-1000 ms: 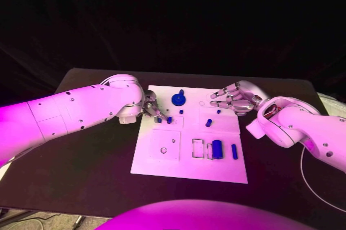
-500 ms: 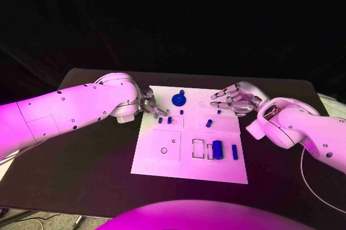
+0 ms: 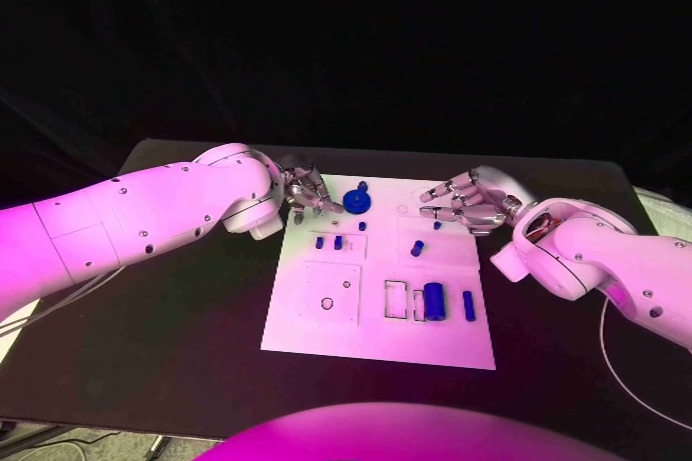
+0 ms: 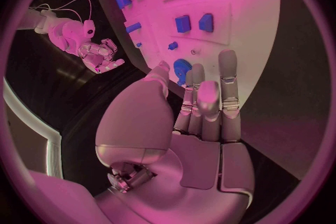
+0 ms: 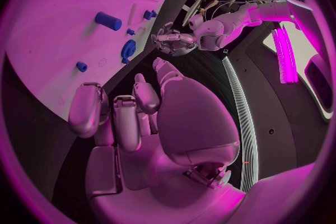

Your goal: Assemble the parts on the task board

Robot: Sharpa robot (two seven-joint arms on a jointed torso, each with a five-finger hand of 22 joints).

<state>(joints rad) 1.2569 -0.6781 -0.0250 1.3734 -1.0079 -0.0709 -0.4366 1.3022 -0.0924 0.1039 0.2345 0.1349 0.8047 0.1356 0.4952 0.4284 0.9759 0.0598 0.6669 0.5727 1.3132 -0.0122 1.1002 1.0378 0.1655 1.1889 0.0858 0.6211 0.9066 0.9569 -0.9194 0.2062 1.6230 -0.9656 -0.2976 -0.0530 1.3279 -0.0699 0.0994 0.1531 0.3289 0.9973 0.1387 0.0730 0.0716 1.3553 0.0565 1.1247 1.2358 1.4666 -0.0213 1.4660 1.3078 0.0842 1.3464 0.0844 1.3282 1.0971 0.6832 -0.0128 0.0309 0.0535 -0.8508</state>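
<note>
So the left hand [image 3: 304, 195] has pulled back from the two small upright pegs [image 3: 329, 243] it was hovering over a second ago, and now sits at the far left corner of the task board [image 3: 325, 331], just beside the round blue knob piece [image 3: 358, 198]. Fingers are loosely curled but apart, and from the left wrist view nothing is in them, so it's empty. The two pegs it left behind are standing side by side in their outlined square, now fully in the open. The right hand [image 3: 469, 202] has barely budged: it's parked over the far right corner of the board, fingers spread, also holding nothing. Just near it is a tiny blue peg [image 3: 437, 222], and a bit closer to the robot a slanted blue cylinder [image 3: 418, 247]. Further toward the robot, the tall blue block [image 3: 434, 299] and the thin blue bar [image 3: 467, 302] sit where they were, next to the empty rectangular slot [image 3: 395, 296].
</note>
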